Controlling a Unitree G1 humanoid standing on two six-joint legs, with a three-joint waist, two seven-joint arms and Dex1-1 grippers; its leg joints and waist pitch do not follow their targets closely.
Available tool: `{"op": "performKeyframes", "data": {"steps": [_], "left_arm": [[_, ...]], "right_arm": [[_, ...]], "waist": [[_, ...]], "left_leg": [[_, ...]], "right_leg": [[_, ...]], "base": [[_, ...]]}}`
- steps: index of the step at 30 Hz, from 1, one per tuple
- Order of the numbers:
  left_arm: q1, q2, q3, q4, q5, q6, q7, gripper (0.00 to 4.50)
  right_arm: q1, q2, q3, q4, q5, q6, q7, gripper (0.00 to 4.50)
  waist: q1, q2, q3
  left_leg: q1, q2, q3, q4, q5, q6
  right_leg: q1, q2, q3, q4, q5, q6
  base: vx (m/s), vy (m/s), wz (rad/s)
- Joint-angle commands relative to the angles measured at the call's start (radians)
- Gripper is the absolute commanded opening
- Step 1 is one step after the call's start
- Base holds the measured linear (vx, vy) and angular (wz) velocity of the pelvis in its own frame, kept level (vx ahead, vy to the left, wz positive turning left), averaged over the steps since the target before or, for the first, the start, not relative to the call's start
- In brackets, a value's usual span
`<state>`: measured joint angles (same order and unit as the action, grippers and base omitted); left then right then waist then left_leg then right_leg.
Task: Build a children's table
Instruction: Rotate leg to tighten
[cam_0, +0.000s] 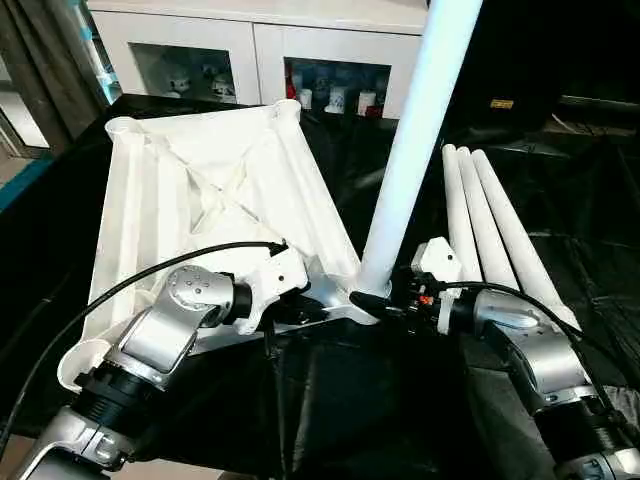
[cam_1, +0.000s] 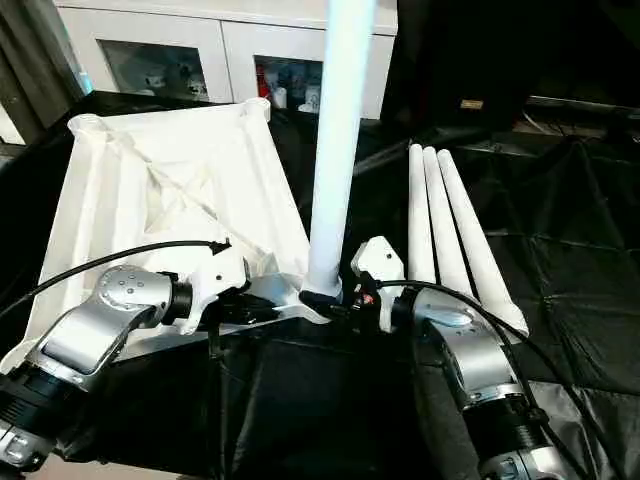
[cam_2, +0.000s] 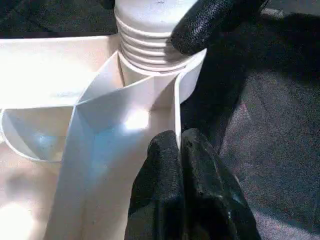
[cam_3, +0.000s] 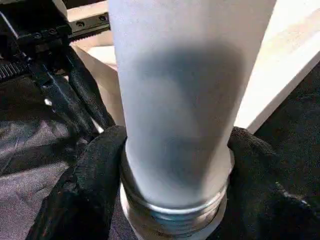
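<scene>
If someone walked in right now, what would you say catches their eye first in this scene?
First, the tall white leg standing upright in the near corner socket of the upturned tabletop, with the right tool around its threaded base. The left tool is shut on a rib of the tabletop beside that socket. Three spare legs lie side by side on the black cloth to the right.

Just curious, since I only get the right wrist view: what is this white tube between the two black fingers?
Observer: A long white tubular leg, standing upright in the near corner socket of an upturned white plastic table top.
Operator: Are there more legs?
Observer: Three more white legs lie side by side on the black cloth beside the right arm.
Operator: And the other arm?
Observer: The left gripper is shut on a thin rib of the table top beside that socket.
</scene>
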<state>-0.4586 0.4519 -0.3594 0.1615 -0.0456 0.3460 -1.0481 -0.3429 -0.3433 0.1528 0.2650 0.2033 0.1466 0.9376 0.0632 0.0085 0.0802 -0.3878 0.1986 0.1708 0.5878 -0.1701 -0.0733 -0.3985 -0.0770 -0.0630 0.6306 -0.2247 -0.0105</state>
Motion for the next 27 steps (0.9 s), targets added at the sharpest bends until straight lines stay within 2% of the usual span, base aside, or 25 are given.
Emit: {"op": "performKeyframes", "data": {"steps": [1, 4, 5, 6, 7, 8, 9, 12, 14, 15, 18, 19, 20, 22, 23, 24, 27], "left_arm": [[0.003, -0.009, -0.003, -0.017, -0.003, -0.014, 0.005, 0.00], [-0.015, -0.045, 0.018, 0.019, 0.013, 0.017, 0.080, 0.00], [-0.024, -0.060, 0.026, 0.031, 0.015, 0.026, 0.104, 0.00], [-0.048, -0.101, 0.048, 0.066, 0.020, 0.052, 0.172, 0.00], [-0.061, -0.120, 0.057, 0.084, 0.024, 0.064, 0.205, 0.00], [-0.080, -0.148, 0.063, 0.113, 0.034, 0.073, 0.248, 0.00], [-0.087, -0.156, 0.064, 0.122, 0.037, 0.075, 0.262, 0.00], [-0.126, -0.224, 0.077, 0.184, 0.058, 0.107, 0.374, 0.00], [-0.148, -0.269, 0.087, 0.217, 0.066, 0.133, 0.442, 0.00], [-0.156, -0.295, 0.083, 0.225, 0.066, 0.142, 0.457, 0.00], [-0.164, -0.317, 0.073, 0.236, 0.073, 0.125, 0.452, 0.00], [-0.164, -0.317, 0.073, 0.236, 0.073, 0.125, 0.452, 0.00], [-0.164, -0.314, 0.065, 0.236, 0.074, 0.109, 0.439, 0.00], [-0.160, -0.301, 0.053, 0.232, 0.074, 0.077, 0.420, 0.00], [-0.150, -0.283, 0.046, 0.219, 0.075, 0.033, 0.394, 0.00], [-0.150, -0.283, 0.046, 0.219, 0.075, 0.033, 0.394, 0.00], [-0.127, -0.254, 0.044, 0.188, 0.057, 0.010, 0.336, 0.00]], "right_arm": [[0.018, 0.011, 0.008, -0.005, 0.001, 0.024, -0.013, 2.76], [0.019, 0.048, -0.004, 0.038, -0.024, 0.040, -0.108, 2.75], [0.016, 0.063, -0.011, 0.057, -0.030, 0.042, -0.141, 2.75], [0.006, 0.106, -0.031, 0.111, -0.047, 0.045, -0.236, 2.74], [0.001, 0.127, -0.040, 0.138, -0.055, 0.044, -0.282, 2.74], [-0.015, 0.163, -0.058, 0.184, -0.063, 0.051, -0.360, 2.74], [-0.021, 0.176, -0.064, 0.200, -0.065, 0.053, -0.386, 2.74], [-0.069, 0.253, -0.081, 0.302, -0.084, 0.044, -0.530, 2.74], [-0.106, 0.301, -0.090, 0.362, -0.089, 0.050, -0.610, 2.74], [-0.131, 0.328, -0.086, 0.394, -0.096, 0.059, -0.641, 2.74], [-0.149, 0.355, -0.075, 0.408, -0.099, 0.041, -0.613, 2.74], [-0.149, 0.355, -0.075, 0.408, -0.099, 0.041, -0.613, 3.30], [-0.152, 0.359, -0.078, 0.402, -0.087, 0.031, -0.581, 3.44], [-0.157, 0.352, -0.072, 0.399, -0.086, 0.018, -0.554, 3.50], [-0.159, 0.334, -0.058, 0.394, -0.102, -0.004, -0.535, 3.65], [-0.159, 0.334, -0.058, 0.394, -0.102, -0.004, -0.535, 3.79], [-0.153, 0.299, -0.043, 0.376, -0.104, -0.021, -0.477, 3.79]], "waist": [[0.001, 0.002, -0.074], [-0.002, 0.002, -0.069], [-0.002, 0.002, -0.067], [-0.005, 0.000, -0.065], [-0.006, 0.004, -0.061], [-0.007, 0.005, -0.060], [-0.010, 0.003, -0.056], [-0.014, 0.006, -0.057], [-0.022, 0.006, -0.053], [-0.022, 0.005, -0.054], [-0.023, 0.003, -0.054], [-0.023, 0.003, -0.054], [-0.023, 0.003, -0.053], [-0.022, 0.004, -0.055], [-0.023, -0.005, -0.056], [-0.022, 0.000, -0.061], [-0.024, 0.001, -0.058]], "left_leg": [[0.015, 0.027, -0.004, -0.056, -0.081, 0.102], [0.016, 0.028, -0.003, -0.059, -0.113, 0.086], [0.019, 0.028, -0.003, -0.062, -0.139, 0.071], [0.019, 0.029, -0.002, -0.063, -0.150, 0.064], [0.026, 0.029, -0.002, -0.066, -0.192, 0.039], [0.025, 0.028, -0.005, -0.071, -0.223, 0.020], [0.024, 0.027, -0.006, -0.074, -0.250, 0.003], [0.025, 0.026, -0.008, -0.076, -0.274, -0.014], [0.027, 0.023, -0.008, -0.077, -0.309, -0.021], [0.028, 0.024, -0.010, -0.077, -0.317, -0.021], [0.024, 0.023, -0.010, -0.079, -0.321, -0.012], [0.024, 0.023, -0.010, -0.079, -0.321, -0.012], [0.023, 0.024, -0.010, -0.080, -0.326, -0.008], [0.022, 0.025, -0.011, -0.080, -0.317, -0.002], [0.018, 0.026, -0.009, -0.080, -0.298, 0.004], [0.013, 0.026, -0.011, -0.079, -0.264, 0.010], [0.012, 0.027, -0.008, -0.078, -0.253, 0.021]], "right_leg": [[0.061, -0.055, 0.046, -0.057, 0.114, -0.281], [0.058, -0.056, 0.046, -0.063, 0.053, -0.274], [0.056, -0.057, 0.046, -0.068, 0.008, -0.270], [0.054, -0.057, 0.047, -0.071, -0.015, -0.266], [0.047, -0.057, 0.047, -0.080, -0.093, -0.260], [0.050, -0.059, 0.046, -0.085, -0.158, -0.241], [0.046, -0.059, 0.046, -0.090, -0.208, -0.224], [0.045, -0.060, 0.048, -0.096, -0.248, -0.198], [0.037, -0.060, 0.048, -0.103, -0.301, -0.188], [0.037, -0.061, 0.047, -0.106, -0.322, -0.179], [0.036, -0.060, 0.047, -0.110, -0.325, -0.162], [0.036, -0.060, 0.047, -0.110, -0.325, -0.162], [0.035, -0.060, 0.048, -0.110, -0.319, -0.160], [0.036, -0.060, 0.048, -0.109, -0.298, -0.165], [0.038, -0.060, 0.048, -0.108, -0.270, -0.170], [0.042, -0.060, 0.048, -0.100, -0.226, -0.179], [0.041, -0.060, 0.046, -0.099, -0.196, -0.194]], "base": [[0.000, 0.000, 0.00], [0.000, 0.000, 0.00], [0.000, 0.000, 0.00], [0.000, 0.000, 0.00], [0.000, 0.000, 0.00], [0.000, 0.000, 0.00], [0.000, 0.000, 0.00], [0.000, 0.000, 0.00], [0.000, 0.000, 0.00], [0.000, 0.000, 0.00], [0.000, 0.000, 0.00], [0.000, 0.000, 0.00], [0.000, 0.000, 0.00], [0.000, 0.000, 0.00], [0.000, 0.000, 0.00], [0.000, 0.000, 0.00], [0.000, 0.000, 0.00]]}}
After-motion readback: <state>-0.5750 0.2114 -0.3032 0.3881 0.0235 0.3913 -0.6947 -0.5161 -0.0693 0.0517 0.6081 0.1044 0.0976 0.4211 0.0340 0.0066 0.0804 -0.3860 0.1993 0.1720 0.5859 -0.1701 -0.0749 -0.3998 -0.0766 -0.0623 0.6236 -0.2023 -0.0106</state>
